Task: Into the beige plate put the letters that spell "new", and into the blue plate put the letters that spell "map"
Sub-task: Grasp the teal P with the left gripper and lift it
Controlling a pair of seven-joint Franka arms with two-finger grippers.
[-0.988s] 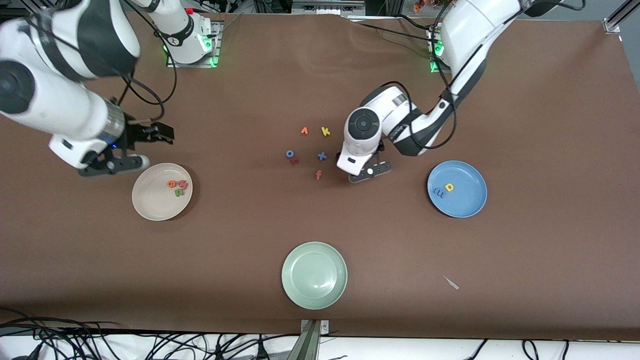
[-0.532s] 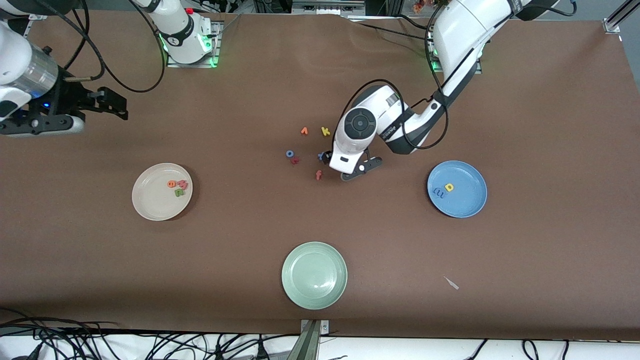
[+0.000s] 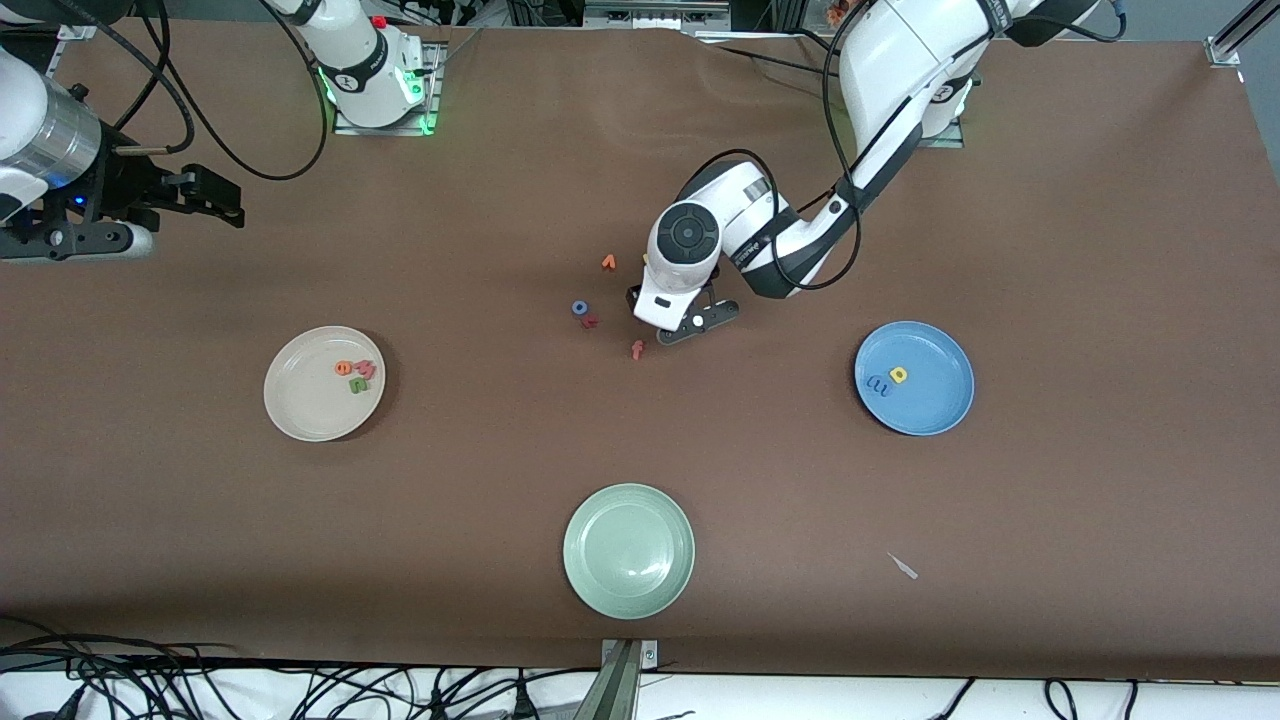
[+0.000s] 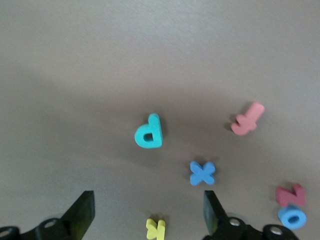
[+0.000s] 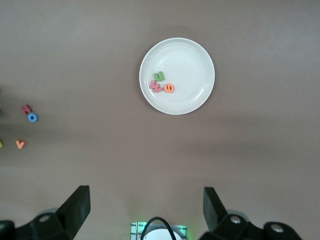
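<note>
Front view: beige plate (image 3: 300,410) holds three letters; blue plate (image 3: 935,405) two.

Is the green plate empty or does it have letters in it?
Empty. The pale green plate shows only its bare inside in the front view, with no foam letters in it.

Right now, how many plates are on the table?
3. The beige plate sits toward the right arm's end, the blue plate toward the left arm's end, and the pale green plate lies between them, nearest the front camera. None seems hidden.
</note>
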